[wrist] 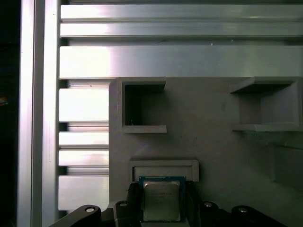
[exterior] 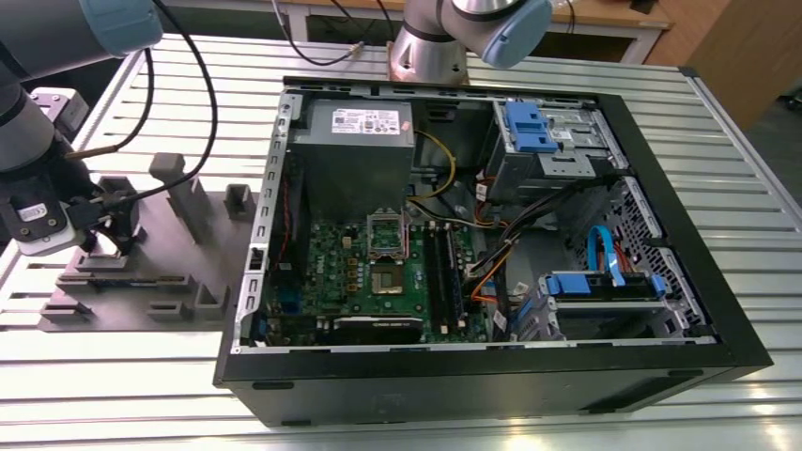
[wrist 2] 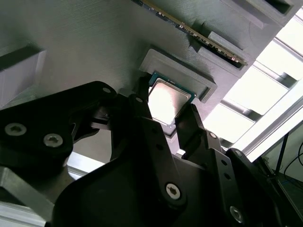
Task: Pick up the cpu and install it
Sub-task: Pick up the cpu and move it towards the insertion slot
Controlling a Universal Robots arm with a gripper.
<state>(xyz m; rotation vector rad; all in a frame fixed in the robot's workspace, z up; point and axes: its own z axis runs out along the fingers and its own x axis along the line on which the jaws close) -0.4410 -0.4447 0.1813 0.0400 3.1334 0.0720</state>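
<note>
Jaws are closed onto the cpu [wrist 2: 168, 98], one black finger [wrist 2: 141, 105] against each of two opposite edges, seen in both wrist views. The cpu is flat, silvery top up, with a green rim. It sits at the raised U-shaped holder [wrist: 163, 166] on the grey fixture plate [wrist: 215, 156]; cannot tell whether it rests on the plate or is just off it. On the same plate, a long memory stick [wrist 2: 191, 32] stands on edge in a slot near the holder, and two square open pockets [wrist: 142, 106] lie beyond the cpu. In the exterior view the arm [exterior: 28, 141] hangs over this plate [exterior: 163, 282] at the exterior view's left. The plate lies on the slatted metal table [exterior: 126, 395]. Just beside it, toward the exterior view's right, is the open black computer case [exterior: 501, 381], lying on its side. Inside the case is a green motherboard [exterior: 329, 258] with the metal socket frame [exterior: 385, 228], well apart from the cpu. A grey power-supply box [exterior: 357, 141] sits further back. Blue drive brackets [exterior: 532, 127] are at the case's far corner. A second arm's base [exterior: 433, 52] stands behind the case.
</note>
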